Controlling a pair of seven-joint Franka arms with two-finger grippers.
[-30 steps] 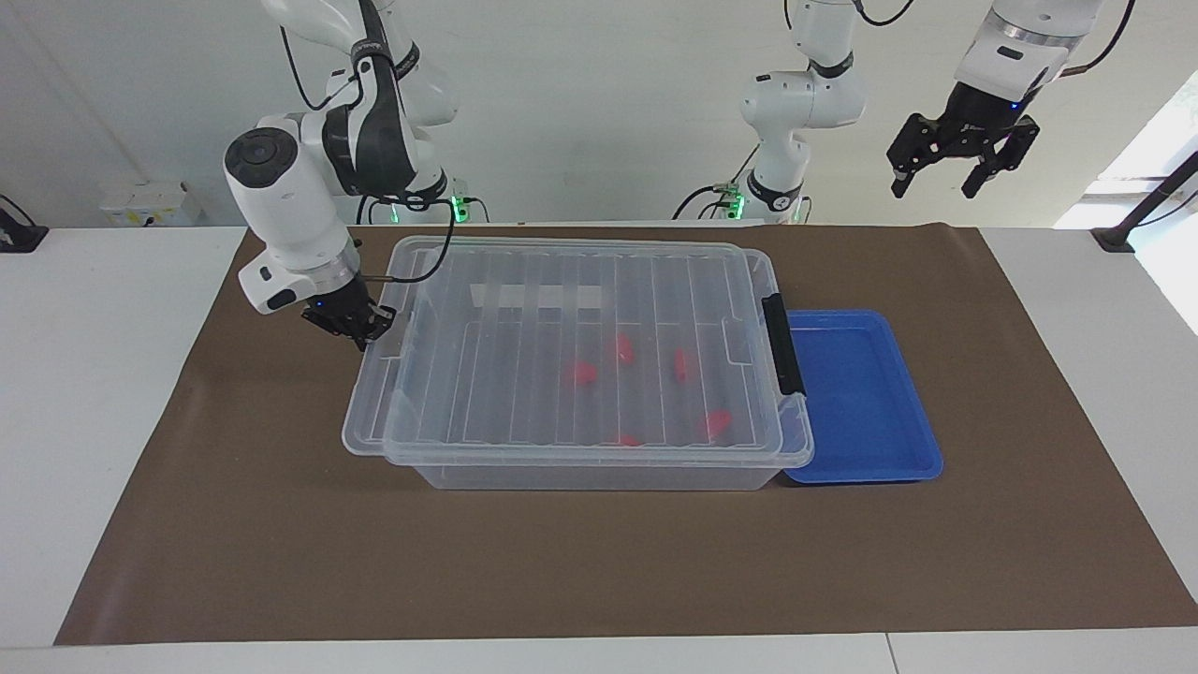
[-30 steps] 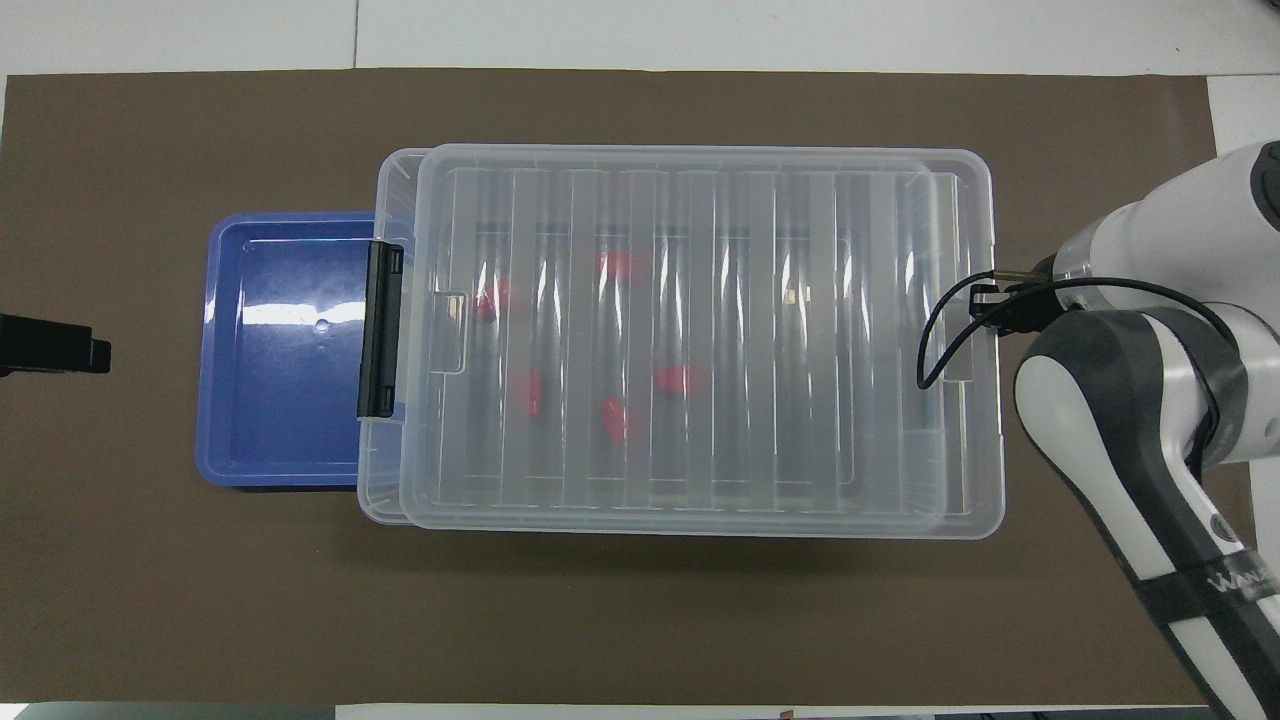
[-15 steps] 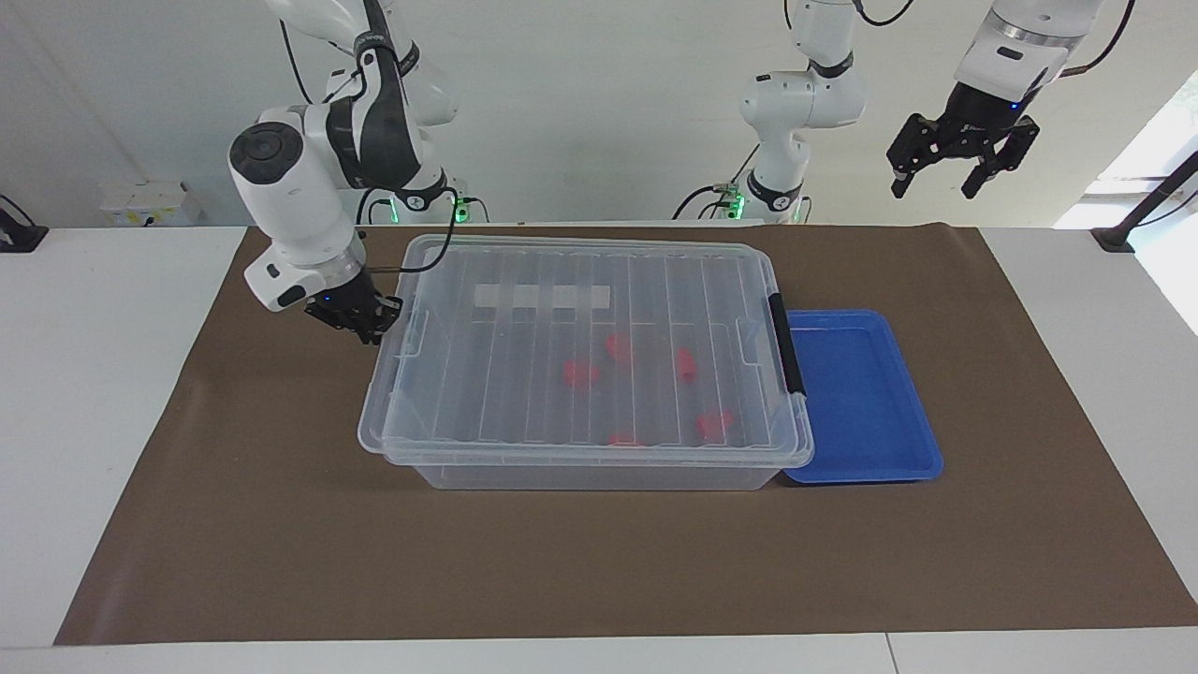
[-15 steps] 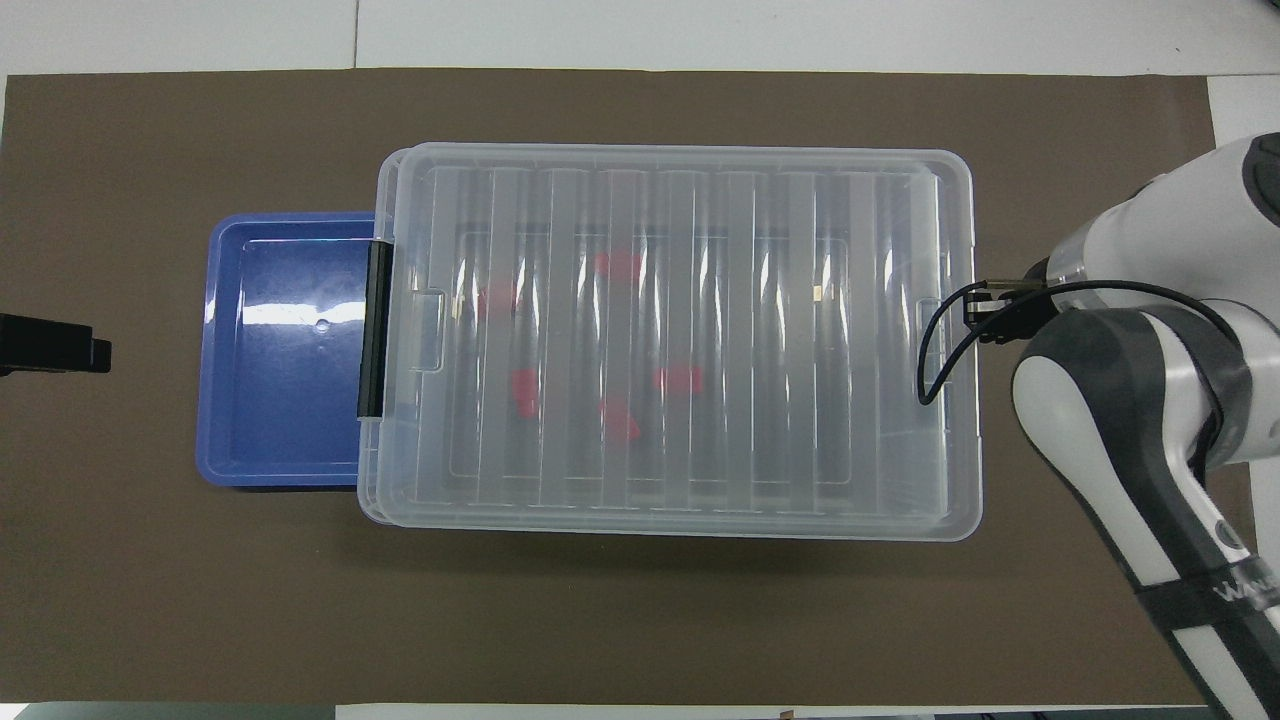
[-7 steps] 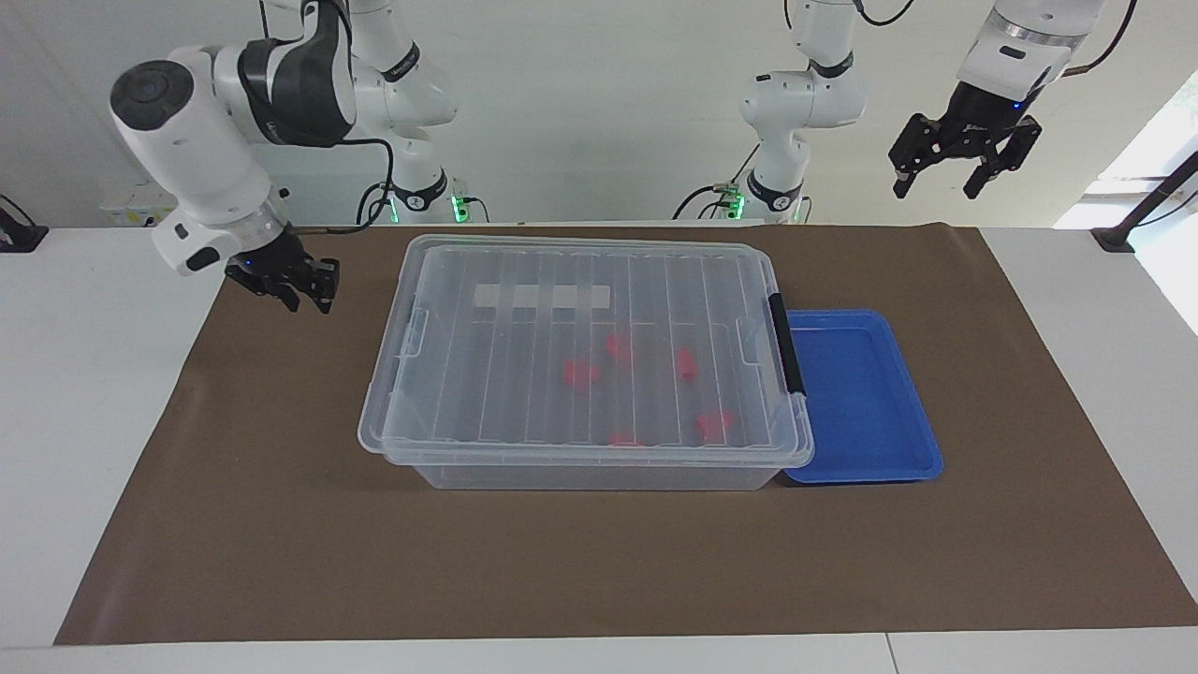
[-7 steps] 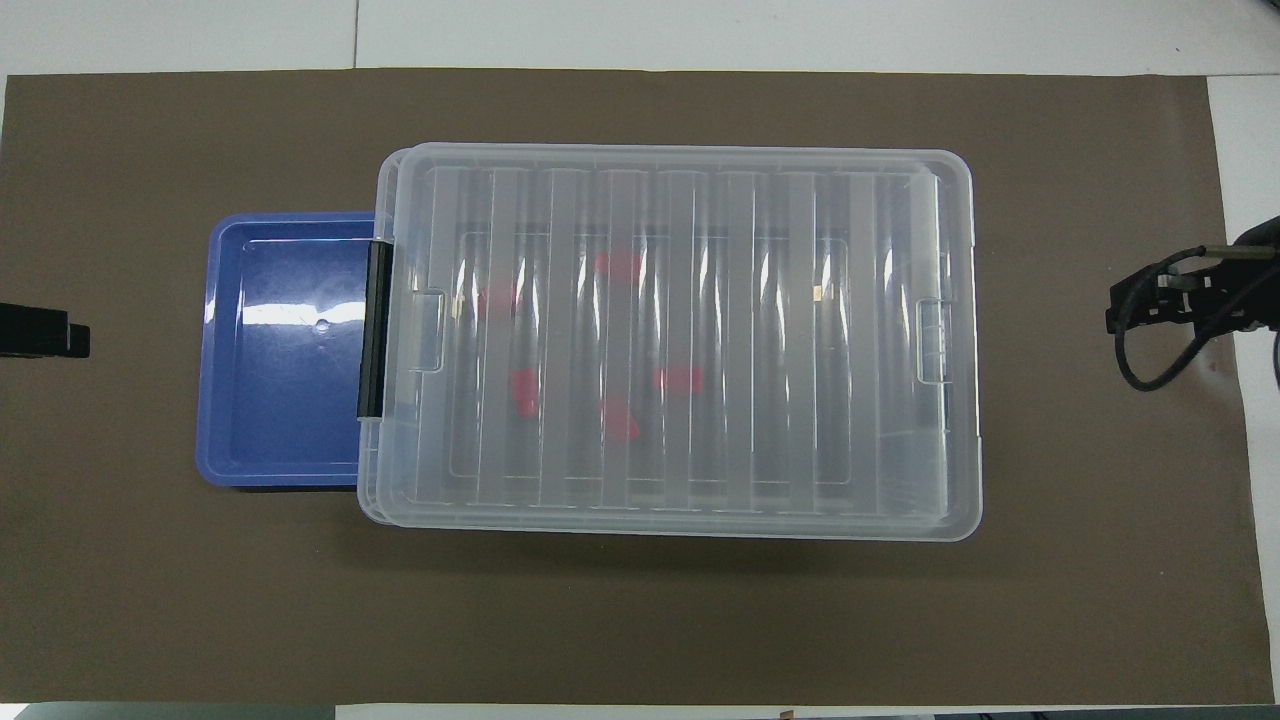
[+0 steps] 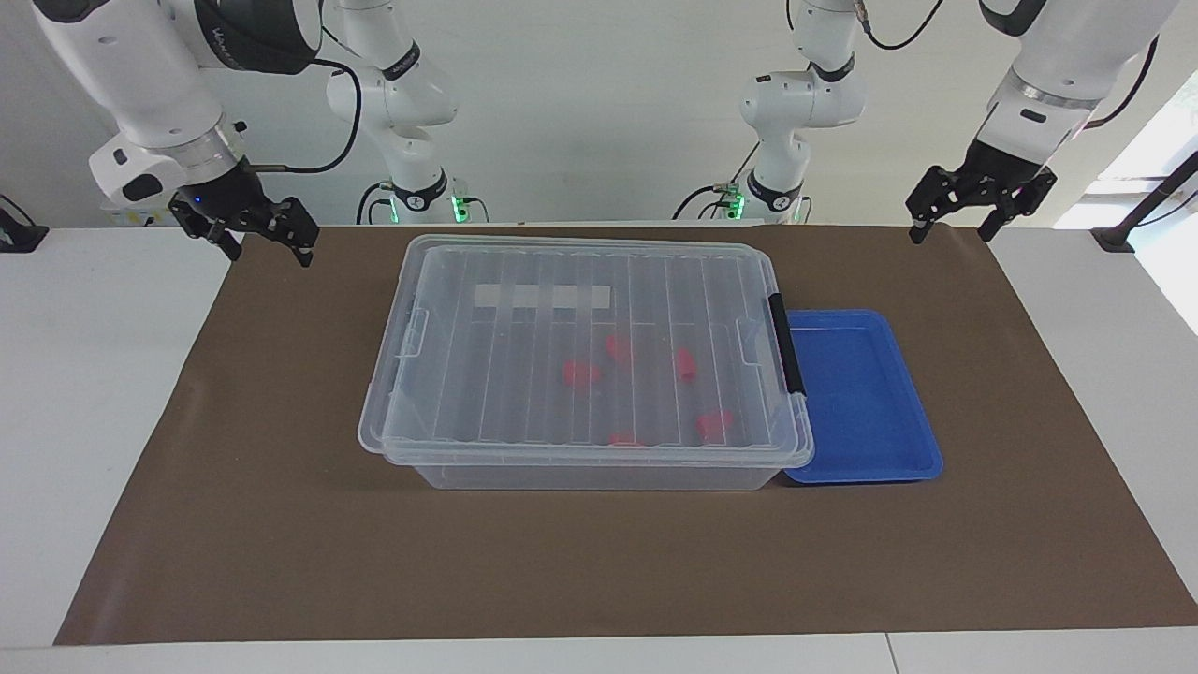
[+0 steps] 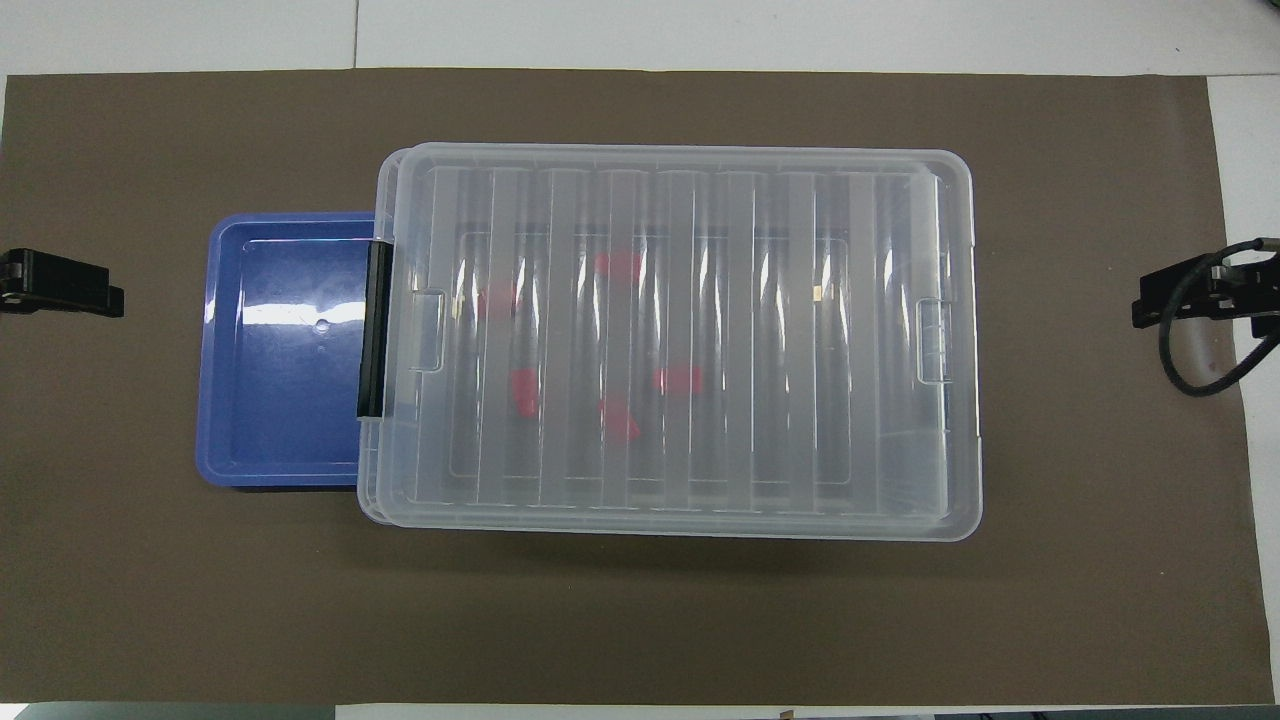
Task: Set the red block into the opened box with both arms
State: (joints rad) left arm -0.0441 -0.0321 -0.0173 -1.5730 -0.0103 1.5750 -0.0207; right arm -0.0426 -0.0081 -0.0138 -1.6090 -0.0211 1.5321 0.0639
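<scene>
The box (image 7: 599,476) is a large clear bin in the middle of the brown mat, with its ribbed lid (image 7: 468,374) lying flat and shut on it. Through the lid (image 8: 850,350) I see several red blocks, among them one red block (image 7: 580,373) near the middle, also in the overhead view as a red block (image 8: 678,378). My right gripper (image 7: 269,251) hangs open and empty over the mat's edge at the right arm's end, apart from the box. My left gripper (image 7: 950,232) hangs open and empty over the middle of the mat's side at the left arm's end. Only the tips of the left gripper (image 8: 60,285) and right gripper (image 8: 1190,298) show from overhead.
A shallow blue tray (image 7: 861,393) with nothing in it lies against the box toward the left arm's end, beside the black latch handle (image 7: 784,344). Two slimmer white arms with green-lit bases stand at the robots' end of the table. Brown mat (image 7: 281,524) surrounds the box.
The right gripper lowered the lid's end onto the box, opened, let go and rose away toward the right arm's end. The left gripper has come down lower.
</scene>
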